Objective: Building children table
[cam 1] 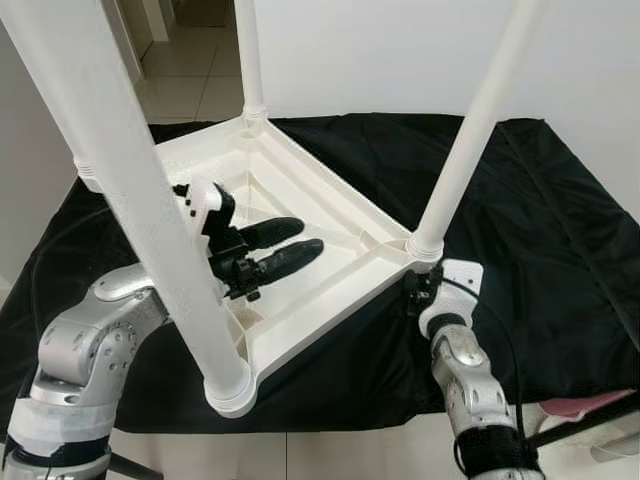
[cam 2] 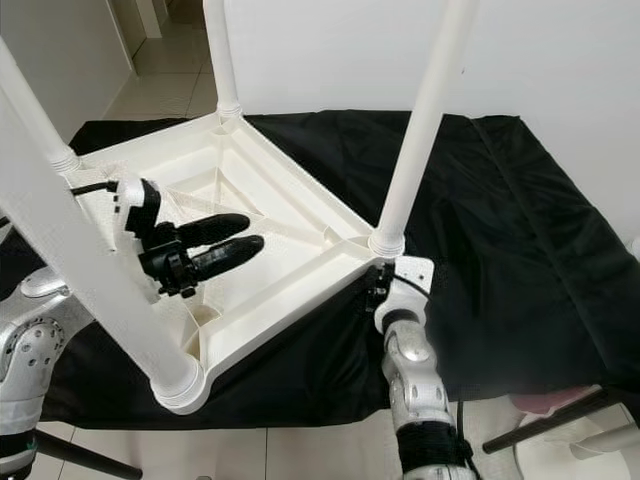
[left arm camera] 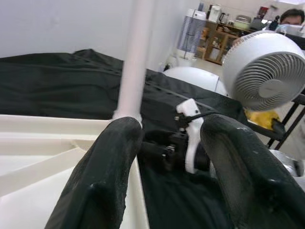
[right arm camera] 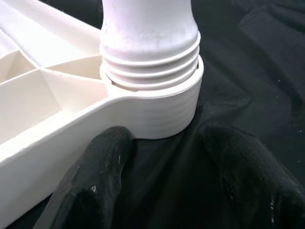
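Note:
A white plastic children's table [cam 1: 300, 190] lies upside down on a black cloth, its legs pointing up. One leg [cam 1: 150, 220] rises in front of my left arm and another leg [cam 1: 470, 140] stands in the right corner socket [right arm camera: 162, 109], where its threads show above the rim. My left gripper [cam 1: 308, 237] hovers open over the ribbed underside, pointing toward that right leg. My right gripper [right arm camera: 164, 136] is open at the right corner, its fingers [right arm camera: 105, 162] low against the cloth on either side of the socket.
The black cloth [cam 1: 540, 220] covers the work surface and stretches bare to the right. A white fan [left arm camera: 267, 71] and a person's head [left arm camera: 293, 16] are beyond the table. Tiled floor [cam 1: 190, 70] lies behind, and a pink item [cam 1: 580, 405] sits at the lower right.

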`<state>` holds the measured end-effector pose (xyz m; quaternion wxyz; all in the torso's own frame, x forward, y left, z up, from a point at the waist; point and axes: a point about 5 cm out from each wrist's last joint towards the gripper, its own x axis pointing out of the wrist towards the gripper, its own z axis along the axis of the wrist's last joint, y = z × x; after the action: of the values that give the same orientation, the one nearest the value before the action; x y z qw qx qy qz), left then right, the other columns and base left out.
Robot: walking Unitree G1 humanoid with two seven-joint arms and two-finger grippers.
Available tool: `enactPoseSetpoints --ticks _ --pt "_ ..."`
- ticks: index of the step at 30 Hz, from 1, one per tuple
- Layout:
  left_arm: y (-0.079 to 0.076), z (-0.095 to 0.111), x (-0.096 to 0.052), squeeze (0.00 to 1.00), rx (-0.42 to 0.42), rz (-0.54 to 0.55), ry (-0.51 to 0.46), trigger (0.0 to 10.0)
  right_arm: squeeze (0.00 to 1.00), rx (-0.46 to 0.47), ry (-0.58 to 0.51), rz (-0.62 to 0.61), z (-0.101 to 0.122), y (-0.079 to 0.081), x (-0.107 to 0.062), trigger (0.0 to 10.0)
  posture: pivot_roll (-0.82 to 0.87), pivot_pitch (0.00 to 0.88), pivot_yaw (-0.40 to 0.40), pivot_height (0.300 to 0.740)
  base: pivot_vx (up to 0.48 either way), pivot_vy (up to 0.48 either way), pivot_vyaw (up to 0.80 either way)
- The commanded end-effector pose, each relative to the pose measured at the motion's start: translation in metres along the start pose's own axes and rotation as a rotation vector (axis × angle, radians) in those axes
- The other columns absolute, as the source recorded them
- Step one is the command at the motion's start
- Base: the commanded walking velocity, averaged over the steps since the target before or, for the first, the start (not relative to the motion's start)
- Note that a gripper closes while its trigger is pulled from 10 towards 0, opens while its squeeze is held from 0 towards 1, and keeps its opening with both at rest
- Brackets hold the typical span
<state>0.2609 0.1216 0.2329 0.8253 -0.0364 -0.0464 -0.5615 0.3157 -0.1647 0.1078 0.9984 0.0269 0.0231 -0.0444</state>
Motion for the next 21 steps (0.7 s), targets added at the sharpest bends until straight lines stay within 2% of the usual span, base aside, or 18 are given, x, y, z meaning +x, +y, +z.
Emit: enactPoseSetpoints --ticks 1,7,10,16,21 --pt "-0.007 -0.004 0.002 0.00 -0.015 -0.041 0.009 10.0 0.00 -0.013 0.008 0.013 0.001 0.002 0.005 10.0 0.00 0.061 0.018 0.740 0.000 0.000 0.00" --pt "-0.016 -0.010 0.007 0.00 -0.025 -0.035 0.015 10.0 0.00 -0.030 0.018 0.045 0.003 0.006 0.015 10.0 0.00 0.054 0.011 0.740 0.000 0.000 0.00" --pt "-0.021 -0.010 0.012 0.00 -0.016 -0.029 0.012 10.0 0.00 -0.046 0.043 0.101 0.003 0.014 0.025 10.0 0.00 0.047 0.002 0.740 0.000 0.000 0.00" --pt "-0.021 -0.009 0.018 0.00 0.006 -0.024 0.010 10.0 0.00 -0.058 0.034 0.096 0.007 0.017 0.035 10.0 0.01 0.042 0.001 0.740 0.000 0.000 0.00" --pt "-0.021 -0.007 0.022 0.00 0.022 -0.018 0.003 10.0 0.00 -0.085 0.026 0.067 0.012 0.013 0.048 10.0 0.01 0.034 0.009 0.740 0.000 0.000 0.00"
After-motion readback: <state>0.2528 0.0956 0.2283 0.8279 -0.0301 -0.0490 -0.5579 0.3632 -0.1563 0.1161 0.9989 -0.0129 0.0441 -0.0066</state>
